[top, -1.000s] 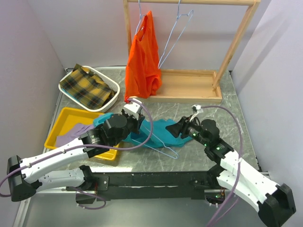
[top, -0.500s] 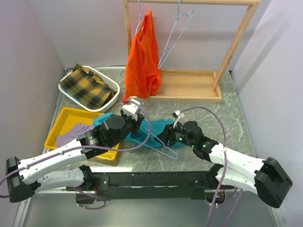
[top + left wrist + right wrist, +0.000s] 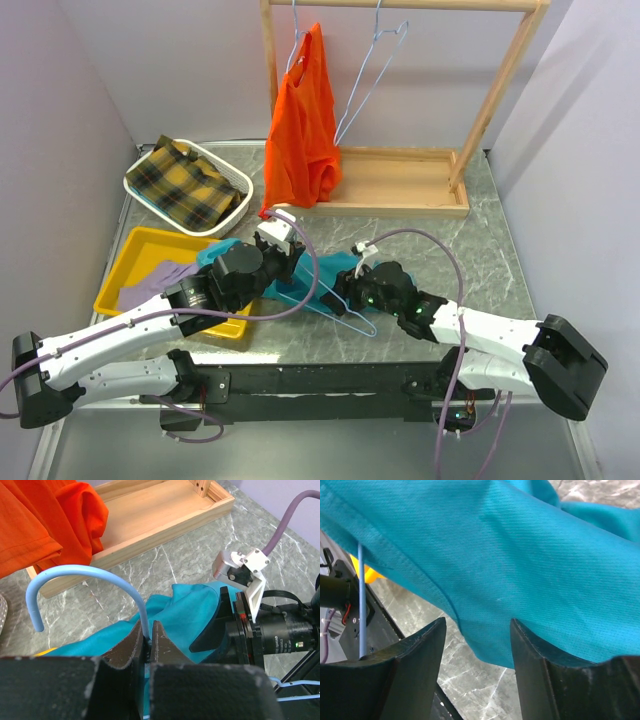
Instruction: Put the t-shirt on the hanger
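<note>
**Hanger (image 3: 85, 572) pinched by left tool (image 3: 147, 641), right tool (image 3: 477, 645) open at t-shirt (image 3: 335, 263) edge**

Seen from above, two robot arms met near the middle of a grey marbled table (image 3: 490, 230). The teal t-shirt lay crumpled on the table between them, just in front of a wooden rack (image 3: 400, 185) where an orange garment (image 3: 300, 120) hung.

The left wrist view showed the left tool's fingers pressed together on the pale-blue wire hanger, just below its hook. The hook curved up and over above the fingers, and the rest of the wire frame ran out across the table towards the near edge. Pinching the neck probably kept the frame steady and left the second shoulder free for the shirt to be drawn over.

The right wrist view was filled with teal fabric. The right tool's fingers were spread, and a hemmed edge of the shirt dipped into the gap between them. They had not closed on it. A thin strand of the hanger wire showed at the left of that view, so the opening of the shirt seemed to be close to the frame. The tool looked placed to take that edge and lift it over a hanger arm.

The shirt was not yet fully on the hanger.

To the left sat a white basket (image 3: 235, 185) of plaid cloth and a yellow tray (image 3: 150, 235) holding a purple cloth (image 3: 160, 275), both apart from the work.
</note>
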